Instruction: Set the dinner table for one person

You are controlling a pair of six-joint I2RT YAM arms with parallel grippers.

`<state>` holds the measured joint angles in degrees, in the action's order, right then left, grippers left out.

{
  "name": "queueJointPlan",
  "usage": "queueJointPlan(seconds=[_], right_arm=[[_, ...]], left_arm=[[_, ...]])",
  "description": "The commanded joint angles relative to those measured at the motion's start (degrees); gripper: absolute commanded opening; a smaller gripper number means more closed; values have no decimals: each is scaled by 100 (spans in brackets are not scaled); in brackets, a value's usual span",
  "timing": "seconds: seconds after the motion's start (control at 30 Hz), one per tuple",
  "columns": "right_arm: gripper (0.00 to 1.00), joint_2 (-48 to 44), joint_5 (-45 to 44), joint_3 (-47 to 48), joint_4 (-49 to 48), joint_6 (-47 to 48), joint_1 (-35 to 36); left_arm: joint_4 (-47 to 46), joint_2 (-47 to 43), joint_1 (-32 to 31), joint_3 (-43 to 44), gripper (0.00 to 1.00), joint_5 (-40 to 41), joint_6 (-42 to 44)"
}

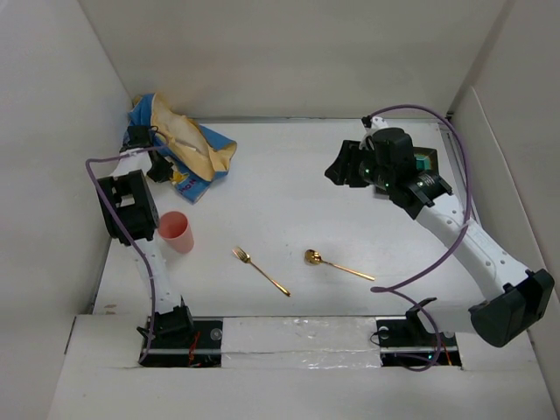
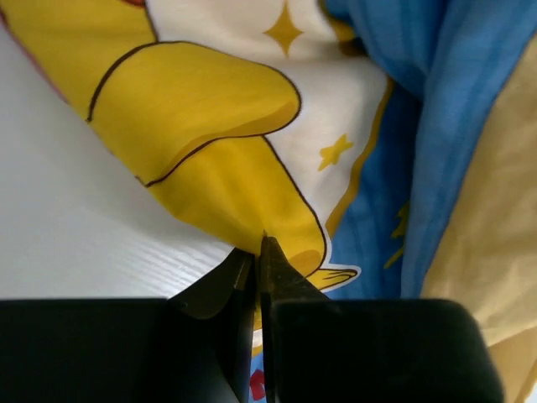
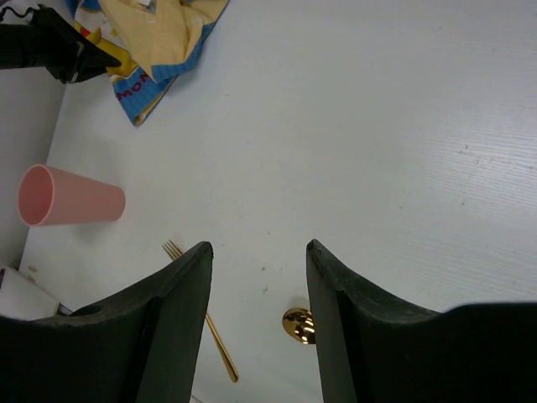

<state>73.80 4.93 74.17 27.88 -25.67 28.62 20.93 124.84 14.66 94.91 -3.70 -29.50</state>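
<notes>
The white dinner table [image 1: 289, 192] holds a crumpled blue and yellow cartoon placemat [image 1: 188, 144] at the back left. My left gripper [image 1: 163, 168] is shut on the placemat's near edge; in the left wrist view the jaws [image 2: 258, 245] pinch a yellow fold of the cloth [image 2: 235, 126]. A gold fork [image 1: 261, 269] and a gold spoon [image 1: 337, 264] lie near the front middle. A pink cup [image 1: 175, 232] sits by the left arm. My right gripper [image 1: 337, 171] is open and empty, held above the table at the back right [image 3: 258, 245].
White walls close in the table on the left, back and right. In the right wrist view the cup [image 3: 71, 197], fork tines [image 3: 172, 249] and spoon bowl [image 3: 298, 326] show beyond the fingers. A purple cable loops by the right arm [image 1: 437, 254].
</notes>
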Motion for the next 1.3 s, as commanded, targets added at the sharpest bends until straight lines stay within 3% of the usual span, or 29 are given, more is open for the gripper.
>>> queueJointPlan(seconds=[0.0,0.17,0.43,0.63,0.67,0.73,0.77,0.8,0.87,0.93,0.97,1.0,1.07,1.1,1.17,1.27], right_arm=[[54,20,-141,405,-169,18,56],[55,134,-273,598,-186,-8,56],[55,266,-458,563,-283,-201,-181],[52,258,-642,353,-415,-359,-374],[50,258,-686,300,-467,-403,-375],[32,275,-808,73,-625,-473,-428],[32,310,-853,71,-652,-474,-428],[14,354,-879,45,-678,-509,-480],[7,468,-967,-60,-774,-544,-480],[7,696,-1098,-104,-775,-658,-533],[10,767,-1282,-148,-766,-772,-533],[25,924,-1380,-166,-758,-834,-533],[43,1074,-1486,-175,-688,-948,-594],[57,1136,-1521,-279,-722,-1027,-595],[64,1329,-1600,-368,-758,-1132,-595],[67,1672,-1548,-474,-714,-1352,-647]], left_arm=[[210,199,-130,159,0,-437,32],[148,129,-471,510,0,-842,75],[359,427,-1877,1809,0,-1291,137],[448,726,-2878,2234,0,-1484,76],[430,718,-3002,2207,0,-1475,76],[403,683,-3379,1972,0,-1458,32],[351,648,-3495,1970,0,-1458,-12],[272,595,-3600,1839,0,-1484,-73],[-26,420,-3802,1400,0,-1467,-205],[-124,349,-4040,1101,0,-1484,-381],[-159,288,-4102,1021,0,-1484,-425],[-211,243,-4233,925,5,-1554,-521],[-387,121,-4418,678,23,-1712,-548],[-309,111,-4654,712,26,-1599,-479],[-38,102,-4857,984,36,-1502,-399],[8,-264,-4928,1030,40,-1195,-486]])
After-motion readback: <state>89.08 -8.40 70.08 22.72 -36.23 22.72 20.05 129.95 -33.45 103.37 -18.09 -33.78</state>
